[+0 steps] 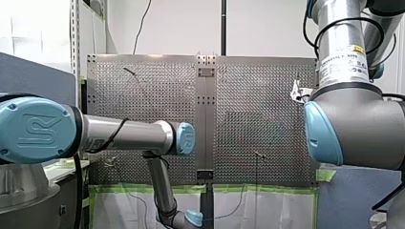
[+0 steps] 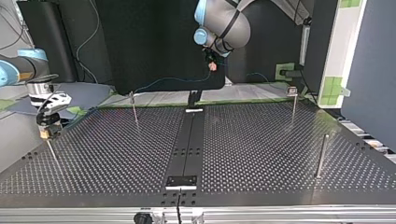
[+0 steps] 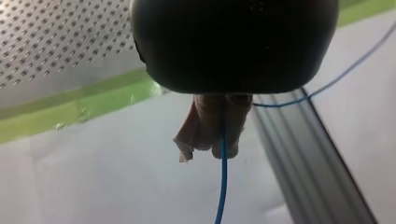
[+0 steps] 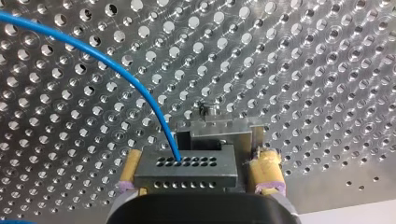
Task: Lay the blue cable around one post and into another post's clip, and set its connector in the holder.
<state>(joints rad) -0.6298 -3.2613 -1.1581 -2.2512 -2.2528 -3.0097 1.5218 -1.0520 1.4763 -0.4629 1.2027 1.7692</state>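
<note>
In the left wrist view my left gripper (image 3: 219, 144) has its beige pads shut on the blue cable (image 3: 221, 191), which hangs from between them over the pale surface off the plate's edge. In the top view this gripper (image 2: 212, 66) hangs behind the plate, with the cable (image 2: 173, 80) trailing sideways from it. In the right wrist view my right gripper (image 4: 196, 170) stands open, its yellow pads (image 4: 267, 171) flanking the black connector (image 4: 184, 169). The connector rests at the metal holder (image 4: 215, 127), and the cable (image 4: 93, 53) arcs away from it over the perforated plate.
Thin posts stand on the perforated plate (image 2: 261, 149) in the top view: one (image 2: 134, 108) at back left, one with a clip (image 2: 293, 100) at back right, one (image 2: 322, 156) at right. A black strip (image 2: 189, 144) runs down the middle. Green tape (image 1: 267, 190) edges the plate.
</note>
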